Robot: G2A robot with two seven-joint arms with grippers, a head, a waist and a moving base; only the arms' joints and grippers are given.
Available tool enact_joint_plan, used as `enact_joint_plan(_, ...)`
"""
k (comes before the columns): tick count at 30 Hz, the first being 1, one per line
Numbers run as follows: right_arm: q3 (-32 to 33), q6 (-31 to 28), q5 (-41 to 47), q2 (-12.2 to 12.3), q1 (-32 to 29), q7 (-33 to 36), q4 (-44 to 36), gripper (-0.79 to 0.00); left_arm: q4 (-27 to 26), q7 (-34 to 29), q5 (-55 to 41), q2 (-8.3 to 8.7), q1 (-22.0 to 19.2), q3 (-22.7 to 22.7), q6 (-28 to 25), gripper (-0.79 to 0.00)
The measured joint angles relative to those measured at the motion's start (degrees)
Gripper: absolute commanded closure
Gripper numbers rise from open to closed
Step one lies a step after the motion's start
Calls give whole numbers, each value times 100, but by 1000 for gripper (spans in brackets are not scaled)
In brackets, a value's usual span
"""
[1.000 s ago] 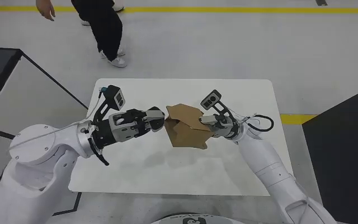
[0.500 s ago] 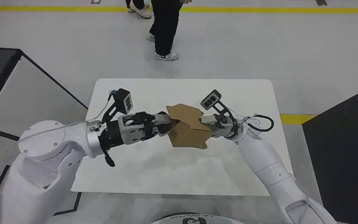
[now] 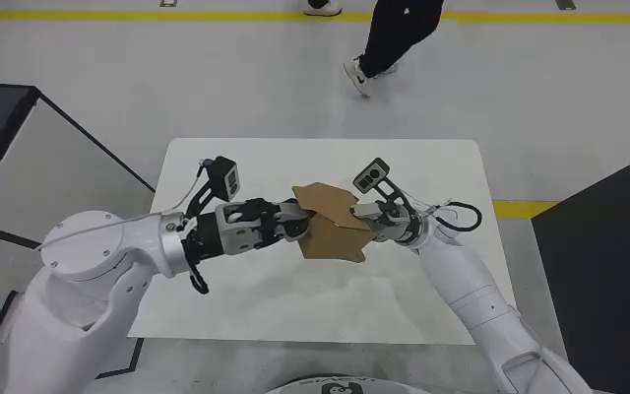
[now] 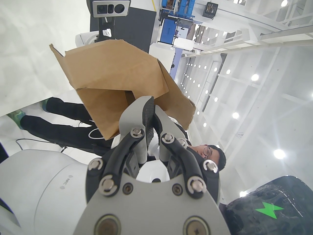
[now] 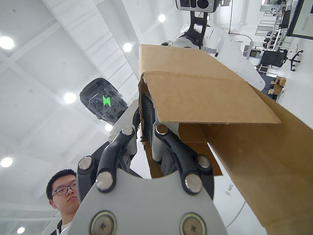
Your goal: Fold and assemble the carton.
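A brown cardboard carton (image 3: 330, 231), partly folded with loose flaps, hangs well above the white table (image 3: 295, 295). My right gripper (image 3: 366, 215) holds its right side. In the right wrist view the right gripper (image 5: 146, 108) is shut on a corner edge of the carton (image 5: 207, 99). My left gripper (image 3: 298, 219) is at the carton's left side. The left wrist view has the left gripper (image 4: 152, 110) shut, its tips against the underside of a carton (image 4: 115, 69) flap, with no cardboard between the fingers.
Bare table surface lies in front of and behind the carton. A black frame (image 3: 20, 108) stands off the table's left side and a dark panel (image 3: 591, 256) off its right. The grey floor with a yellow line (image 3: 246, 16) lies beyond.
My left gripper has moved right, a little further in at the carton's left side. The right gripper and the carton have stayed in place.
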Motion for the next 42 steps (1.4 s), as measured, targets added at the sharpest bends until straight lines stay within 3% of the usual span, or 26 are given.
enact_joint_plan(25,0,0,0,0,0,0,0,0,204,-168,10,40,-51,272,-11,0)
enact_joint_plan(42,0,0,0,0,0,0,0,0,92,64,178,29,3,603,-272,0)
